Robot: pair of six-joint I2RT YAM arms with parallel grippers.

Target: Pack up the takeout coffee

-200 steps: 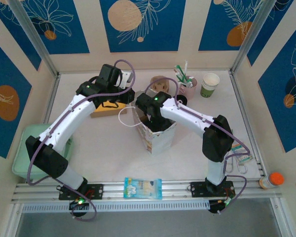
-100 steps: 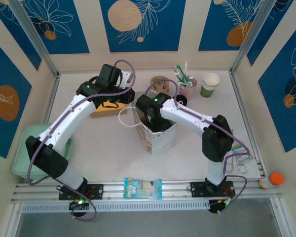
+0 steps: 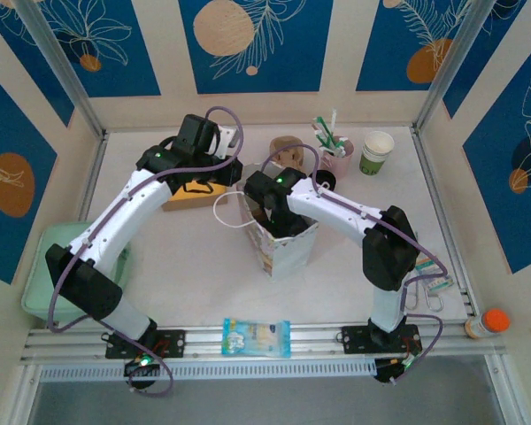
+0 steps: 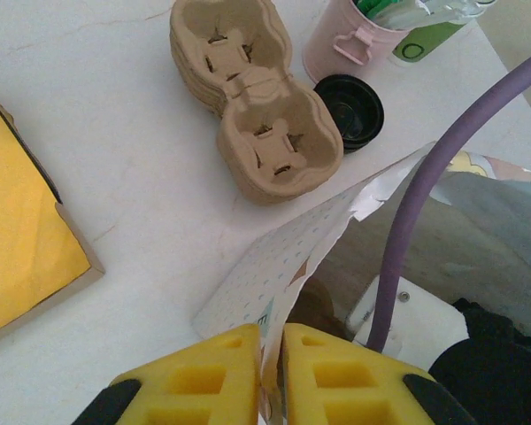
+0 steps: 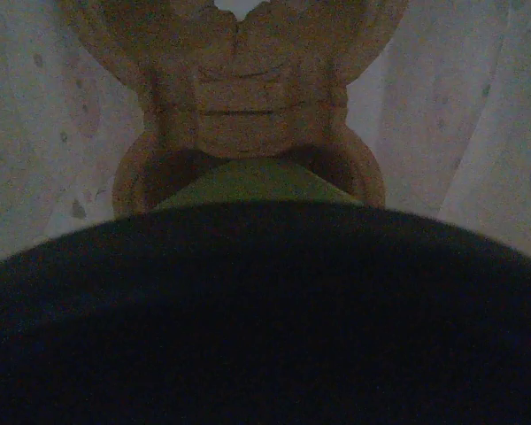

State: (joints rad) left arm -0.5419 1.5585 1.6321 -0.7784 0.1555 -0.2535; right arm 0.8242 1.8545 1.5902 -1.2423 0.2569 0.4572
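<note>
A white patterned paper bag (image 3: pixel 290 250) stands open mid-table. My left gripper (image 4: pixel 273 343) is shut on the bag's rim (image 4: pixel 288 266), with the paper pinched between the yellow pads. My right gripper (image 3: pixel 280 219) reaches down inside the bag. Right below it is the takeout coffee: a black lid (image 5: pixel 265 310) hides the fingers, and the cup's green band (image 5: pixel 252 184) points into a brown cup carrier (image 5: pixel 248 97) on the bag's floor. A second green-and-white cup (image 3: pixel 377 152) stands uncovered at the back right.
A stack of cardboard carriers (image 3: pixel 288 148), a pink cup of utensils (image 3: pixel 337 156) and a black lid (image 3: pixel 327 181) stand behind the bag. A yellow packet (image 3: pixel 193 194) lies under the left arm. A blue packet (image 3: pixel 257 337) lies near the front rail and a green tray (image 3: pixel 41 285) sits at the left.
The right wrist has edged slightly right over the bag. The left arm keeps its pinch on the rim and has not moved.
</note>
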